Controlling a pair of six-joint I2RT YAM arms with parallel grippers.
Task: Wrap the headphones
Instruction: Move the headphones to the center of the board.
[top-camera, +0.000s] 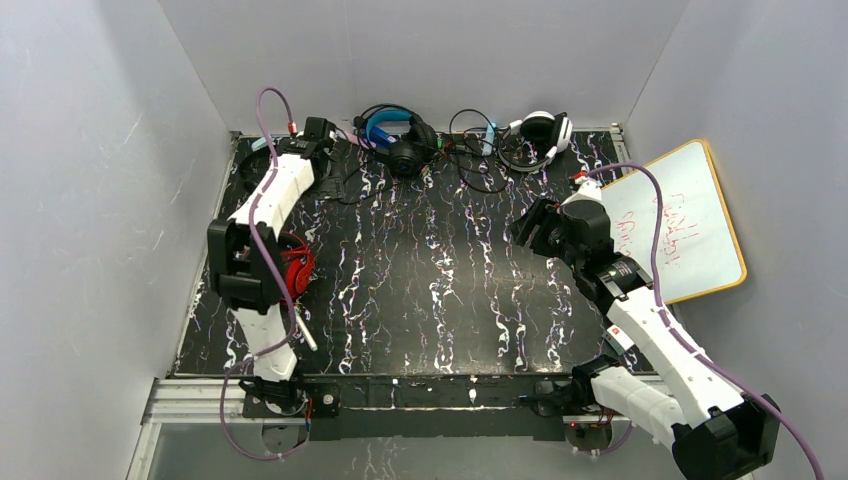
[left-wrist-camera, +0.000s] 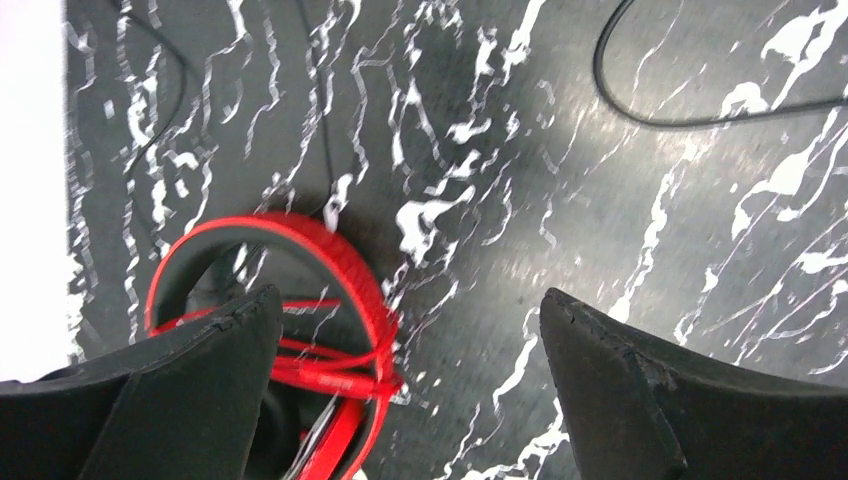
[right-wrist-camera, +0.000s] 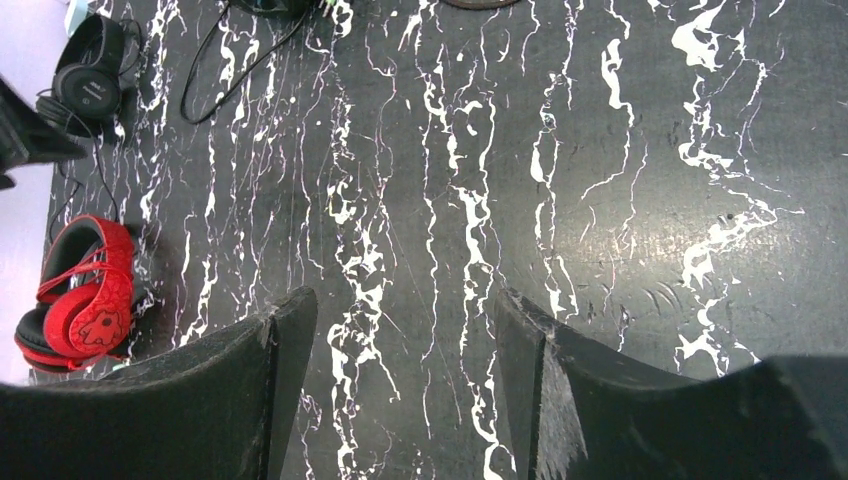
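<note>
Headphones show in the top view as several pairs. A red pair (top-camera: 296, 265) lies at the left edge of the table (top-camera: 430, 300), beside the left arm (top-camera: 272, 195), and is likely parked there to keep the middle free. A blue-banded pair (top-camera: 395, 135) and a white-and-black pair (top-camera: 542, 130) are lined along the far edge with cables (top-camera: 475, 170) sprawled loose, so they are judged not yet wrapped.

Left wrist view, blurred: the left gripper (left-wrist-camera: 410, 300) is moving over bare table just beyond the red pair, jaws spread wide with nothing between them. A red cord (left-wrist-camera: 320, 365) is bundled across the band, so this pair is judged done.

Right wrist view: the right gripper (right-wrist-camera: 405, 310) is held over bare tabletop, jaws parted and empty. It is well apart from the red pair, probably kept clear. A black pair (right-wrist-camera: 90, 75) is seen in the far left corner.
</note>
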